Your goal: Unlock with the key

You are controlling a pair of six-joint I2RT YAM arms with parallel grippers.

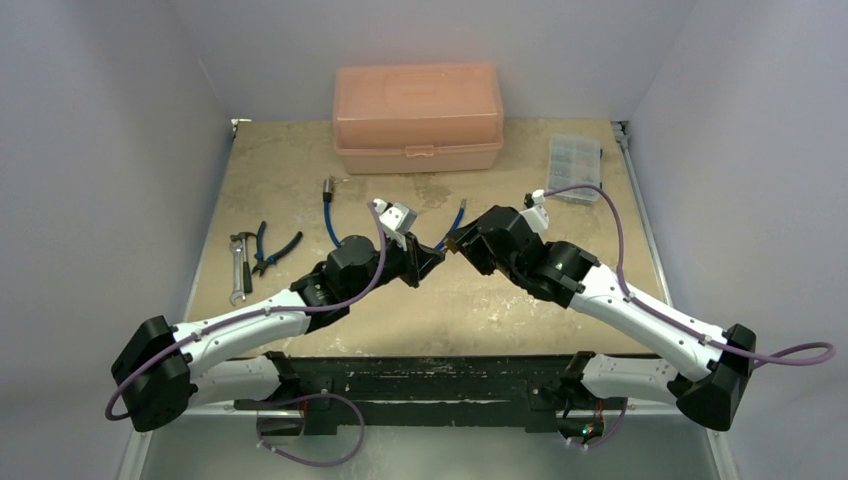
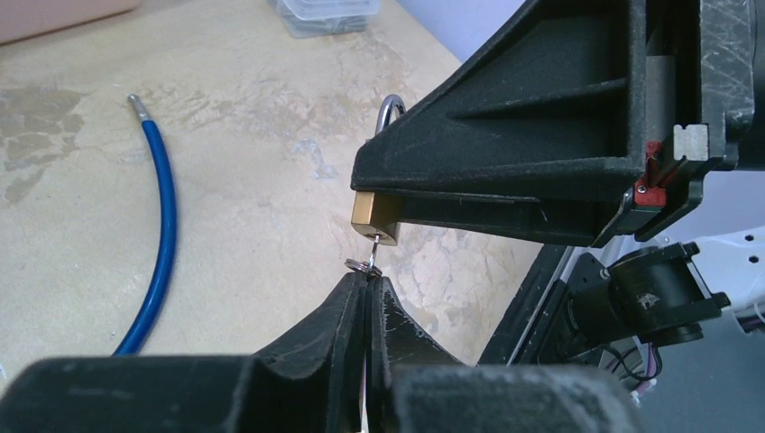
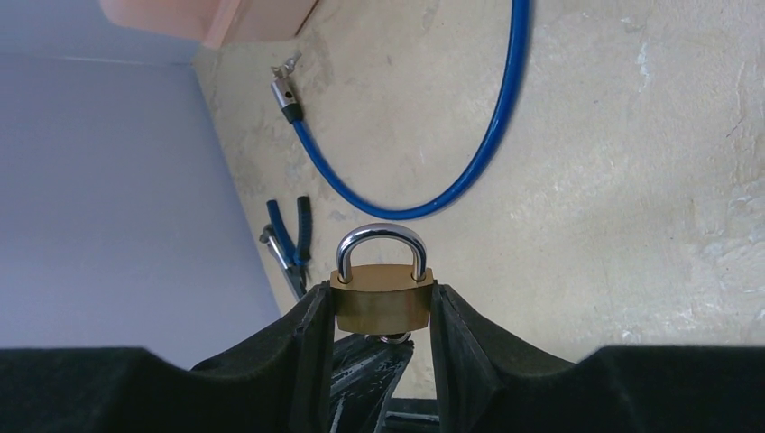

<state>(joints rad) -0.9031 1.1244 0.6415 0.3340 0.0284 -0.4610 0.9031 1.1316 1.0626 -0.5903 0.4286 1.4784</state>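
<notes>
Brass padlock (image 3: 381, 311) is clamped in the right hand (image 3: 379, 293) above the middle of the surface (image 1: 480, 300), with bare room around it. The left hand (image 2: 365, 281), fingers pressed together, pinches the key (image 2: 368, 255), whose shaft runs straight into the padlock's underside. The peach box (image 1: 418, 115) at the far edge is closed.

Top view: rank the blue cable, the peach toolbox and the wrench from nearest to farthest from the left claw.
1. blue cable: one end lies just beyond the left claw.
2. peach toolbox: at the table's far edge.
3. wrench: far out on the left side.
</notes>
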